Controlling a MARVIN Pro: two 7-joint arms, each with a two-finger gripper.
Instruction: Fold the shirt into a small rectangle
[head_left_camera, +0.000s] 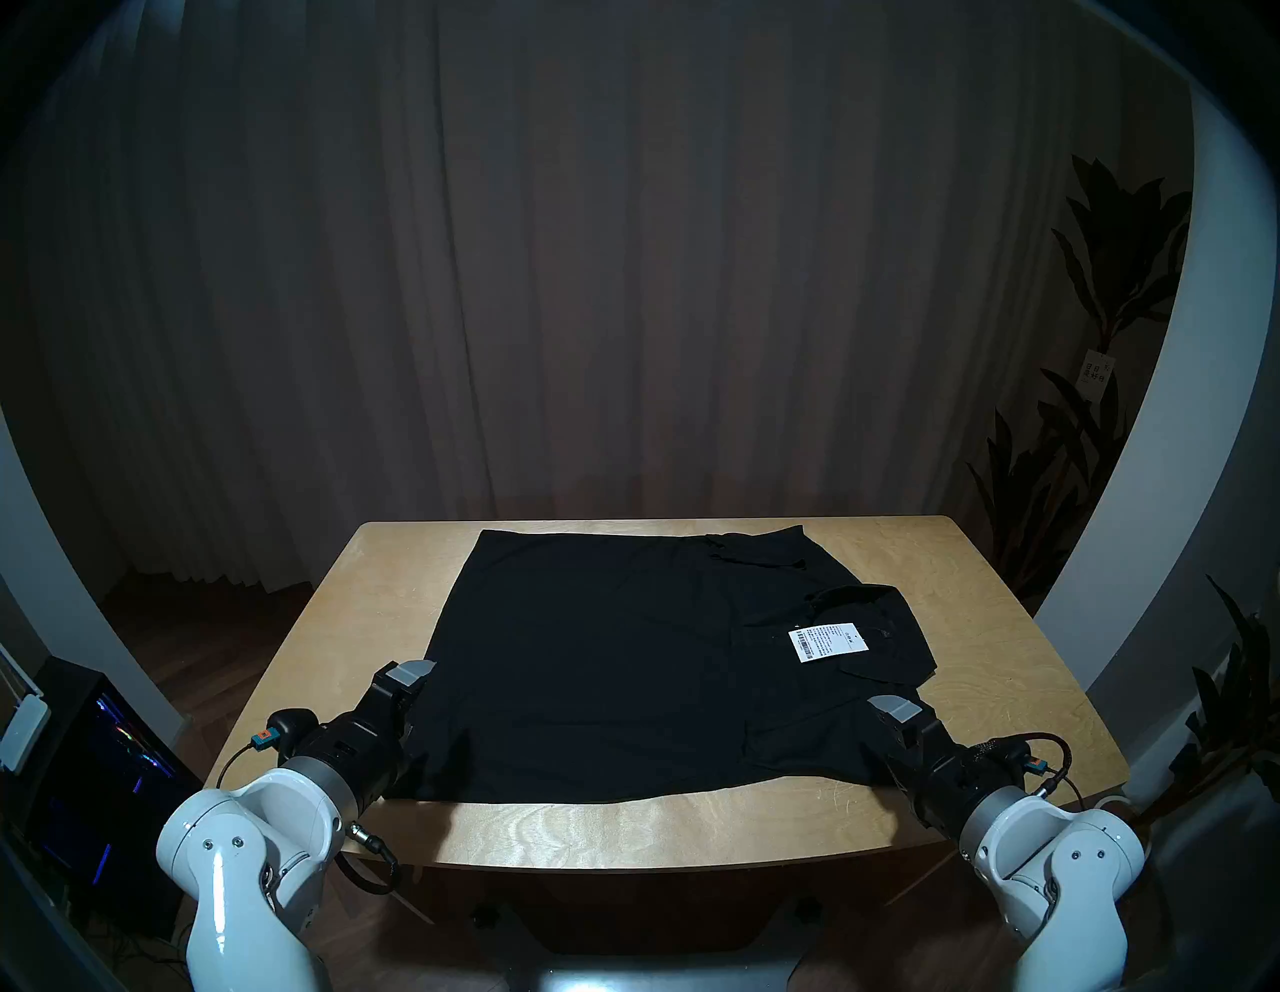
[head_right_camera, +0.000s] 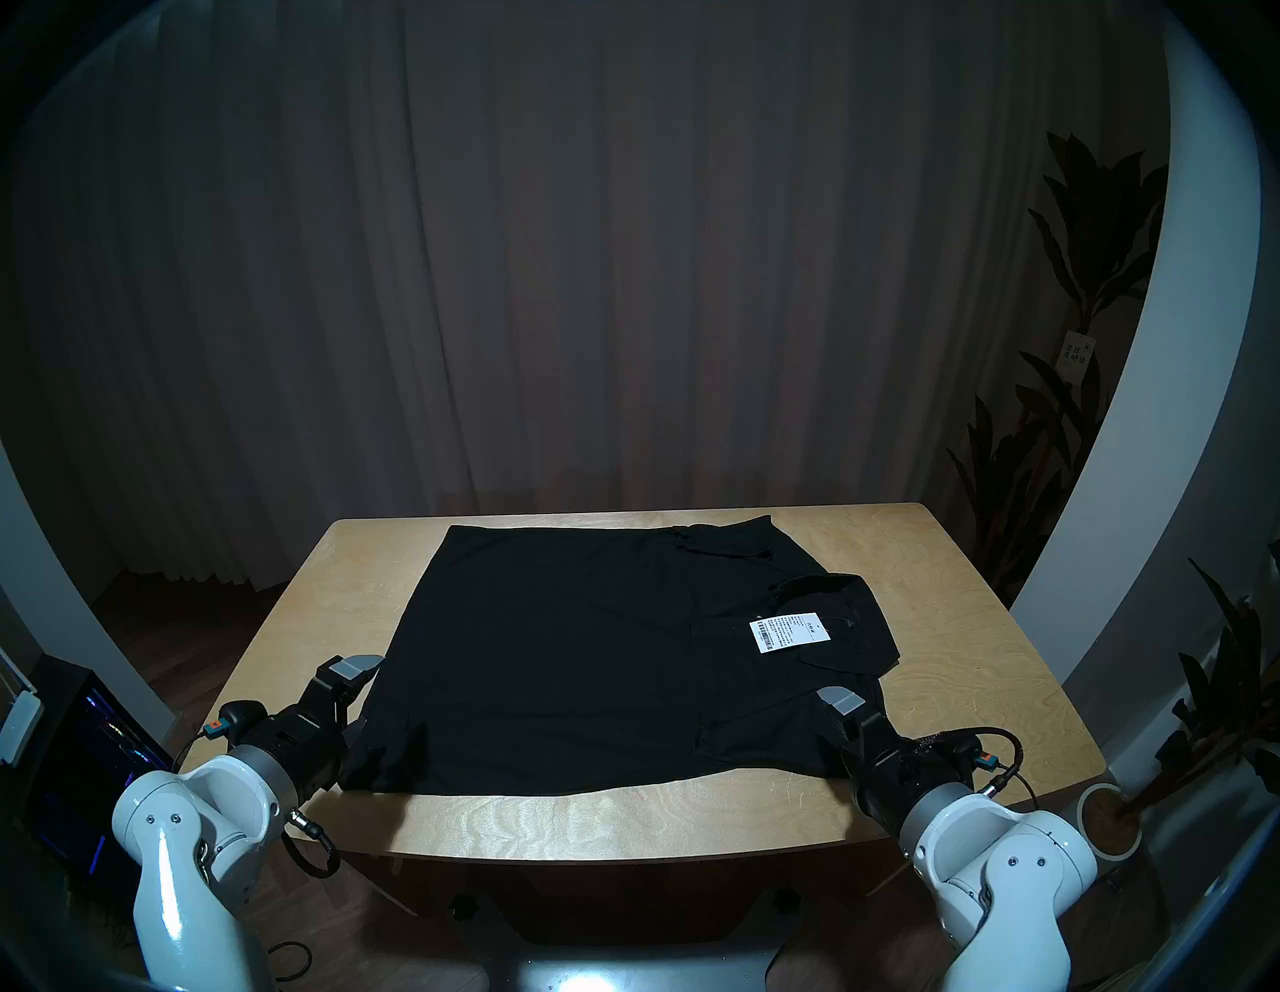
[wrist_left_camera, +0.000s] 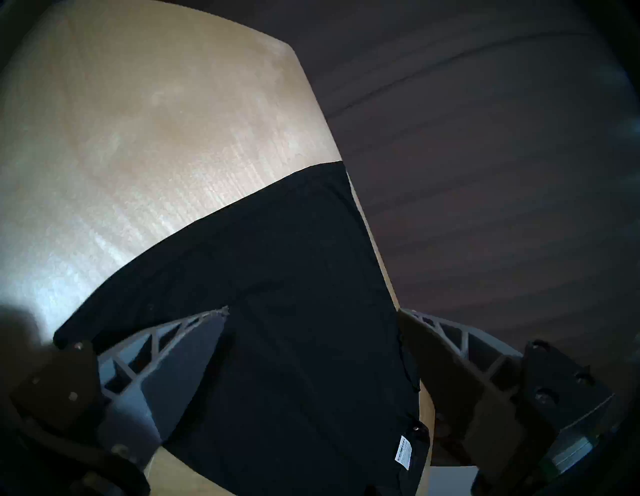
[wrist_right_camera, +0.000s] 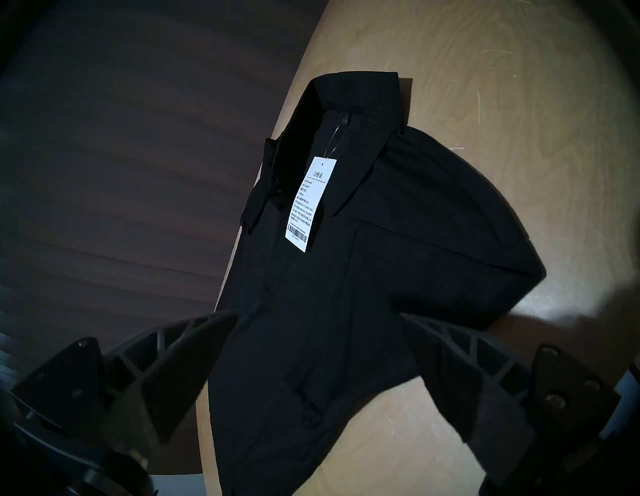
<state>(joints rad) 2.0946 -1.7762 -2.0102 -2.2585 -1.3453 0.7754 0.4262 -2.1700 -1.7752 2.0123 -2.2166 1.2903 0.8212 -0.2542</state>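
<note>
Two head views, near-identical: shirt (head_left_camera: 609, 665) lies spread on the table (head_left_camera: 983, 623), collar and white label (head_left_camera: 827, 642) toward our right, near hem close to the front edge. Black on black, so folds and sleeve edges are hard to read. Left gripper (head_left_camera: 409, 682) sits at the shirt's near-left corner, right gripper (head_left_camera: 897, 713) at the near-right; each hides the cloth under it, and we can't tell from here if the tips touch fabric. Curtain (head_left_camera: 623, 277) behind, plants (head_left_camera: 1080, 450) far right, lit box (head_left_camera: 104, 755) on the floor at left.

Left wrist: fingers (wrist_left_camera: 194, 350) spread wide, nothing held, shirt (wrist_left_camera: 277, 311) beyond the gap. Right finger is partly off the table edge; label (wrist_left_camera: 403, 452) small, unreadable.

Right wrist: fingers (wrist_right_camera: 460, 346) also apart and empty. Collar (wrist_right_camera: 360, 114) and label (wrist_right_camera: 310, 202) clear, barcode visible, small print illegible. Sleeve (wrist_right_camera: 467, 242) folded in; lower cloth cut off by the frame.
</note>
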